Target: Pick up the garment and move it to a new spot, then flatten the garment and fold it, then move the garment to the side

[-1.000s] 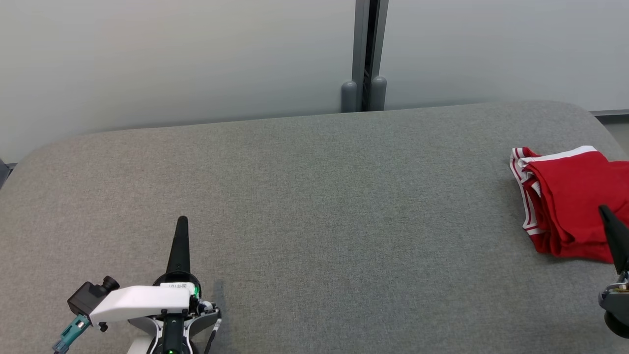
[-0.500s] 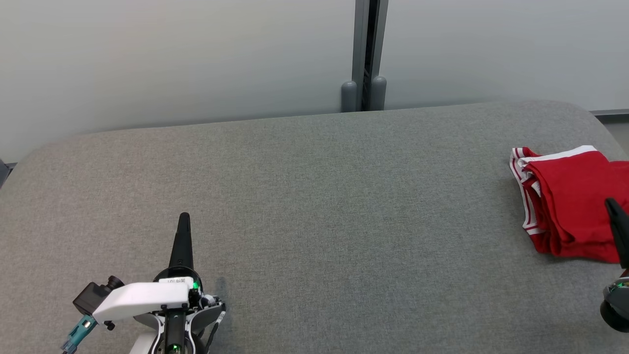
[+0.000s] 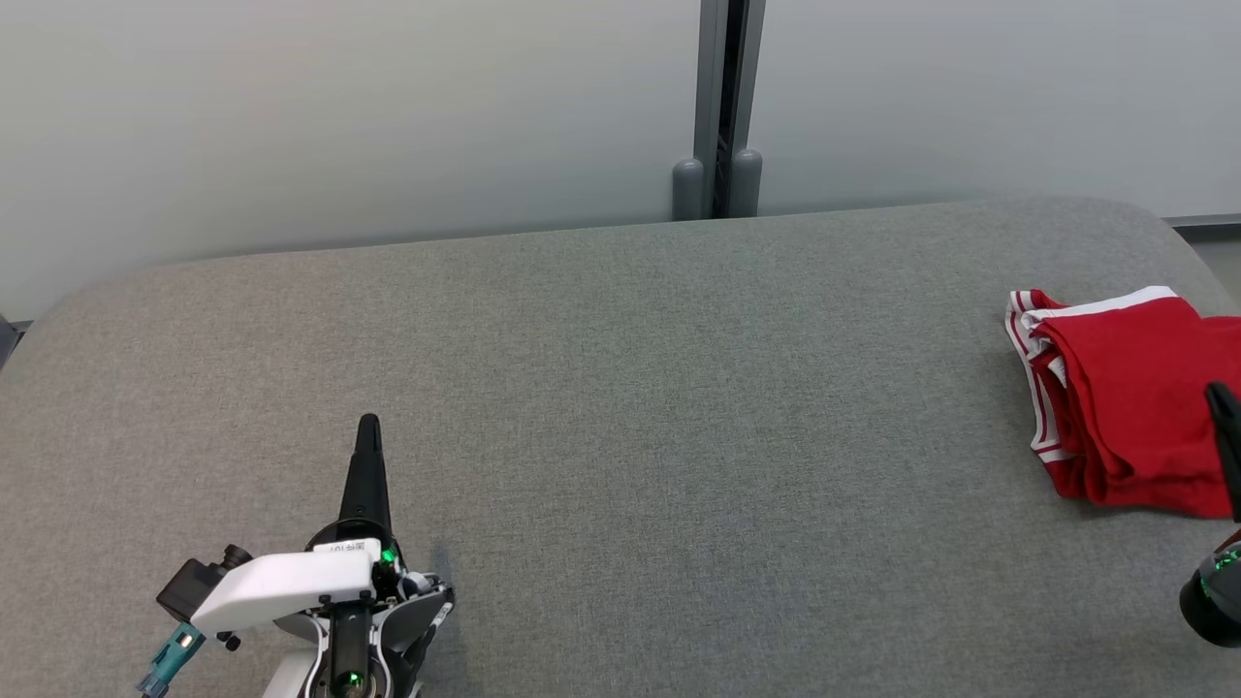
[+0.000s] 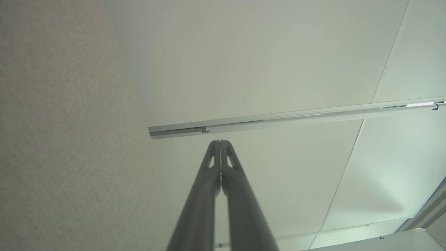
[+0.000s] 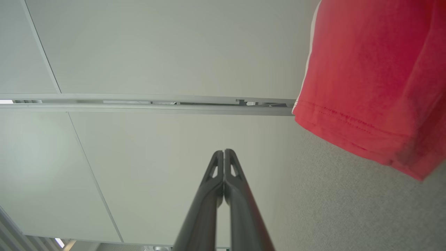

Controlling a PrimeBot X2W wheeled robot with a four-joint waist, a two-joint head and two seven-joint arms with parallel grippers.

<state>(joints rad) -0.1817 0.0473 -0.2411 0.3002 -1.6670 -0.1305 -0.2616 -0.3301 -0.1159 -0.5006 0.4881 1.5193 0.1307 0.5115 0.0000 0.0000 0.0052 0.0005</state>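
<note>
Grey padded tabletop stretched wide before me, backed by a pale wall with a dark metal post standing behind the far edge. The garment, red with white stripes along its hems, lay at the far right of the tabletop, close to the rounded corner. It was gathered into a compact layered stack and not spread out. I judged that it sat there because the folding was done and the side was where it belonged, which left the broad middle bare.

My left gripper pointed away from me over the near left of the tabletop, well apart from the garment. Its two dark fingers were pressed together along their length with nothing between them. It had no work there, I judged. My right gripper showed at the right edge of the head view, its tip crossing the garment's near right part; from that angle I could not tell whether it touched the cloth. Through the right wrist camera its fingers were likewise closed tip to tip and empty, with pale wall behind them and the red cloth off to one side, apart from the tips. By my reckoning the job was near its end; the next move would call for drawing that arm clear without snagging a hem.
</note>
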